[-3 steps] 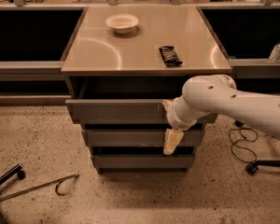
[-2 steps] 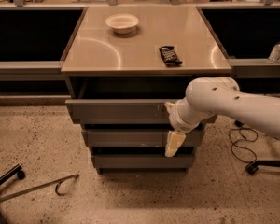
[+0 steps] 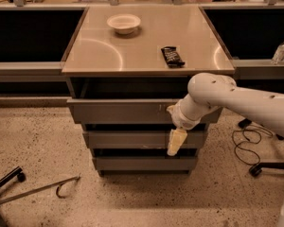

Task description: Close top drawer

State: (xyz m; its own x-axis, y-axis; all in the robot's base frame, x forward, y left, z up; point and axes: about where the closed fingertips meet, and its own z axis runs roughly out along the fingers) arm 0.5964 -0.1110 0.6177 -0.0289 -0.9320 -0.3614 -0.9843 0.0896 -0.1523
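The top drawer point(image 3: 118, 111) is a wide grey drawer under the tabletop. It stands pulled out, with a dark gap showing between its front and the tabletop edge. My white arm reaches in from the right across the drawer's right end. My gripper point(image 3: 176, 142) is cream-coloured and points down. It hangs in front of the second drawer point(image 3: 128, 139), right of centre, just below the top drawer's front. Nothing is seen in it.
A white bowl point(image 3: 124, 22) and a black flat object point(image 3: 172, 56) lie on the tabletop point(image 3: 104, 51). A third drawer point(image 3: 142, 163) sits lowest. A clear bottle point(image 3: 280, 50) stands on the right ledge. Cables point(image 3: 246, 148) and a chair base point(image 3: 23, 193) lie on the floor.
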